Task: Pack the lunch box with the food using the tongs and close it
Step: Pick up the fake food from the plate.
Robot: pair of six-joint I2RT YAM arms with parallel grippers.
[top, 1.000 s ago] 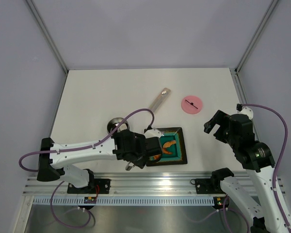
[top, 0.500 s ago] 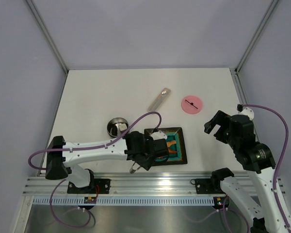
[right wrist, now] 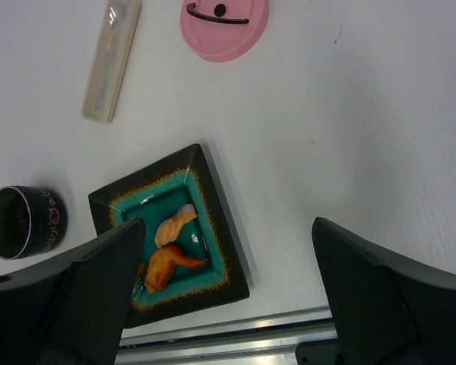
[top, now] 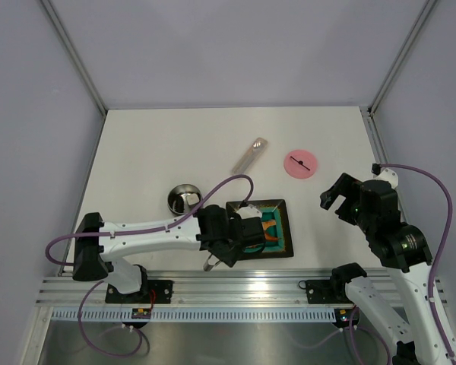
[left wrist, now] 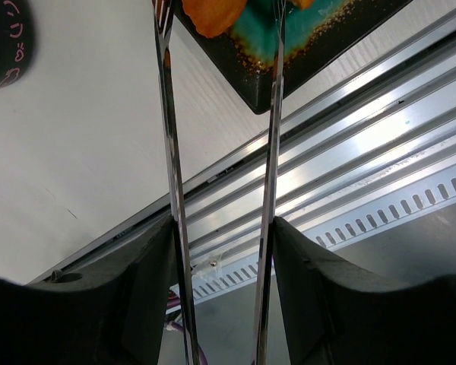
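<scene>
My left gripper (top: 243,234) holds the tongs (left wrist: 167,129), both slim silver arms running between its fingers and standing apart. The tongs' tips reach over the near left part of the teal plate (top: 287,228), either side of an orange piece of food (left wrist: 219,14). Three orange pieces of food (right wrist: 167,262) lie on the plate (right wrist: 217,228). The lunch box (top: 184,199), a small steel tin, stands upright left of the plate. Its pink lid (top: 299,163) lies flat at the back right. My right gripper (top: 337,195) hangs open and empty above the table, right of the plate.
A short flat silvery utensil (top: 250,154) lies at the back, left of the lid. The aluminium rail (top: 235,287) runs along the near edge just below the plate. White walls close in the table on three sides.
My left gripper has moved slightly right with the tongs, still over the plate. The tongs' arms stand wider apart. The right arm has not moved.
</scene>
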